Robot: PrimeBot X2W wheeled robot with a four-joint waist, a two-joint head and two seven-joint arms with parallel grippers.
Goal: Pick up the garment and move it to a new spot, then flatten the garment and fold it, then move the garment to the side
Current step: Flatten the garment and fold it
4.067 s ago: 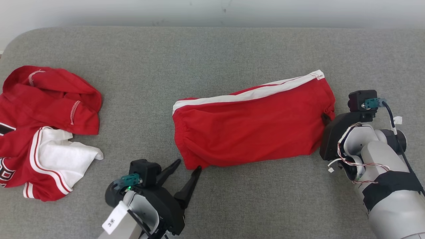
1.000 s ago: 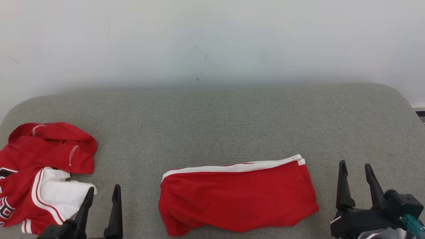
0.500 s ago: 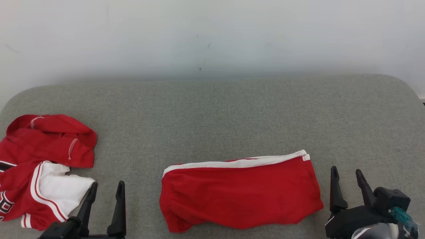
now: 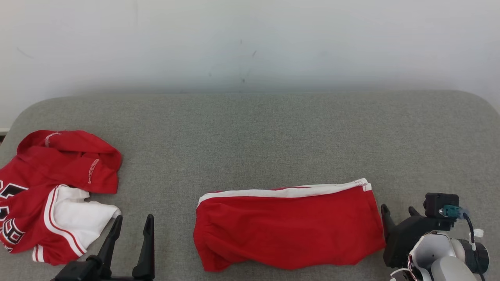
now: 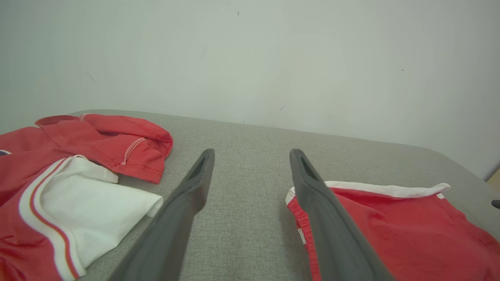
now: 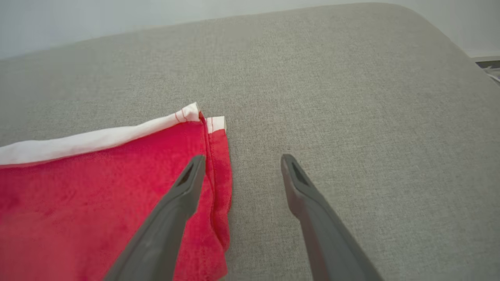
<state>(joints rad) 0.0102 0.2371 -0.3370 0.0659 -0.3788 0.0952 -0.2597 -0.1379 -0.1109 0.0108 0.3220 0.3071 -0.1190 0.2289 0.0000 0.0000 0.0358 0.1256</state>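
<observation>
Red shorts (image 4: 289, 226) with a white side stripe lie folded and fairly flat near the front edge of a grey cushion (image 4: 250, 132), their long axis running straight across the robot's front from left to right, stripe on the far edge. The right gripper (image 4: 398, 212) sits just beside the shorts' right end, jaws spread and empty; its wrist view shows its inner finger over the stitched hem while the outer one hangs above bare cushion. The left gripper (image 4: 133, 218), also spread wide and holding nothing, points away from the robot with a strip of bare cushion between it and the shorts' gathered left end, and a crumpled red-and-white pile (image 4: 58, 187) just to its other side. The right arm is therefore the nearer of the two. With the folding apparently done, what seems to remain is carrying the shorts aside, and a pinch at each short end would probably keep the fold together. The left gripper would first need to shift inward, away from the pile, to reach its end.
</observation>
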